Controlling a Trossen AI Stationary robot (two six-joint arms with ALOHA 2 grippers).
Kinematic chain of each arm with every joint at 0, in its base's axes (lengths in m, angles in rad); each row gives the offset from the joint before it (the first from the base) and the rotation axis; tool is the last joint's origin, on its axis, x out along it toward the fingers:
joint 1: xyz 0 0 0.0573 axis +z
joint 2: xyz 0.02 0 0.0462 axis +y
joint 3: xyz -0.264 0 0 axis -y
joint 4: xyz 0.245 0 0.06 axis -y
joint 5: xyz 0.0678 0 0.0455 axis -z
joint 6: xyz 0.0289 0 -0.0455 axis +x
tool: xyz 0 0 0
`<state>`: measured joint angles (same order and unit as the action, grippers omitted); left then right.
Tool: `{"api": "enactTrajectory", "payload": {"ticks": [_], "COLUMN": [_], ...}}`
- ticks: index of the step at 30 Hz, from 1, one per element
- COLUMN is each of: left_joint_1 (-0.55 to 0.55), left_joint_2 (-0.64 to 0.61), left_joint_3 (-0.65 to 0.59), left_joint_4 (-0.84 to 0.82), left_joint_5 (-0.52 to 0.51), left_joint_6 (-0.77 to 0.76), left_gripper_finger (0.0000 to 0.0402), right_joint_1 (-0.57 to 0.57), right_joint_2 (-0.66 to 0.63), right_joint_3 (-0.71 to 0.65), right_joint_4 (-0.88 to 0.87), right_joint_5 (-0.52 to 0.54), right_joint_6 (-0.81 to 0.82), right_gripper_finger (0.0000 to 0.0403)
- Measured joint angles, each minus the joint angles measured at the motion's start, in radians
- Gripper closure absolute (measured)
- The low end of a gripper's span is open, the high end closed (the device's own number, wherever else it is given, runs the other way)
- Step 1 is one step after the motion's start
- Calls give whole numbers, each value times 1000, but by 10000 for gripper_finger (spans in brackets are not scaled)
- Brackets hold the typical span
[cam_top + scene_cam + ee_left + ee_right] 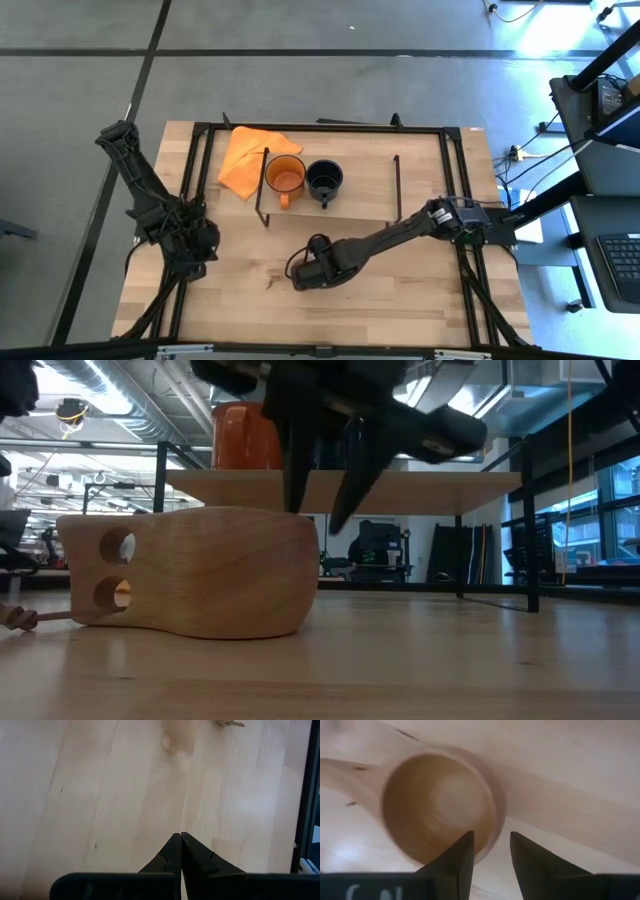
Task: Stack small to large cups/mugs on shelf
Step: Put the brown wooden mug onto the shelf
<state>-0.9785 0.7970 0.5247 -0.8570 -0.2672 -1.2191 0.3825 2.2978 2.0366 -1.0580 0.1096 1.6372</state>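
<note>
Over the wooden cup rim, right gripper fingers narrowly parted astride it, left gripper closed

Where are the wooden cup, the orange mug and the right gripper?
wooden cup point(200, 575): low view, on its side wall.
orange mug point(284, 176): high view, on its rim.
right gripper point(490, 852): right wrist view, midway between the open fingertips at the cup's rim.
</note>
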Motion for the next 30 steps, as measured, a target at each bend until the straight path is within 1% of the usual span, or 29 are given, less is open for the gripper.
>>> {"api": "enactTrajectory", "payload": {"ticks": [9, 12, 18, 20, 25, 30], "left_joint_1": [-32, -37, -38, -38, -38, -37], "left_joint_2": [0, 0, 0, 0, 0, 0], "left_joint_3": [0, 0, 0, 0, 0, 0], "left_joint_4": [-5, -6, -29, -34, -51, -50], "left_joint_5": [0, 0, 0, 0, 0, 0], "left_joint_6": [-3, -5, -5, -5, -5, -9], "left_gripper_finger": [401, 401, 401, 401, 401, 401], "right_joint_1": [0, -3, -7, -13, -42, -77], "right_joint_2": [34, 34, 34, 34, 34, 34], "right_joint_3": [-1, -1, -1, -1, -1, -1], "right_joint_4": [6, 3, -28, -34, -41, -34], "right_joint_5": [0, 1, 1, 5, 23, 42], "right_joint_6": [8, 8, -24, -86, -299, -603], "right_gripper_finger": [280, 302, 363, 377, 378, 373]}}
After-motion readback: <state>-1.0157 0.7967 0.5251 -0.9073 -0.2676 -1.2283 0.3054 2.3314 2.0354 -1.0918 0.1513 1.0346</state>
